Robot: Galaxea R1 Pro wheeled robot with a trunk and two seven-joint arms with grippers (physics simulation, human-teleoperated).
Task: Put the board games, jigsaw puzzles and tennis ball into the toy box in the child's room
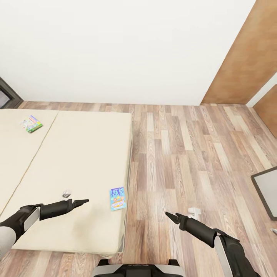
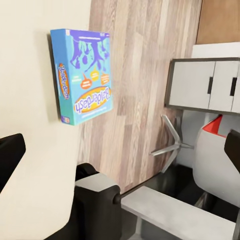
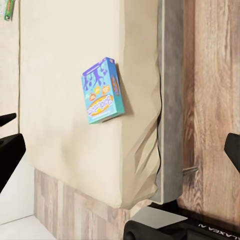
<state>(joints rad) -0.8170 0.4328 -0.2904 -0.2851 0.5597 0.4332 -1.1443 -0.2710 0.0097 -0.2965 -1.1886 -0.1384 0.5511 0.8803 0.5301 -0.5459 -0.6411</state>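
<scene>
Both grippers sit nearest the head camera: the left gripper (image 1: 84, 201) hovers over the bed (image 1: 77, 161) with the blue game (image 1: 118, 198) just ahead toward the mattress edge, nearer than to the right gripper (image 1: 170, 216) over the floor; the green game (image 1: 31, 124) lies well apart, and neither jaw state can be told there. Left wrist view: the blue game (image 2: 82, 75) lies flat ahead of spread, empty jaws, long axis roughly along the bed edge. Right wrist view: jaws wide and empty, blue game (image 3: 102, 90) ahead, near the edge.
</scene>
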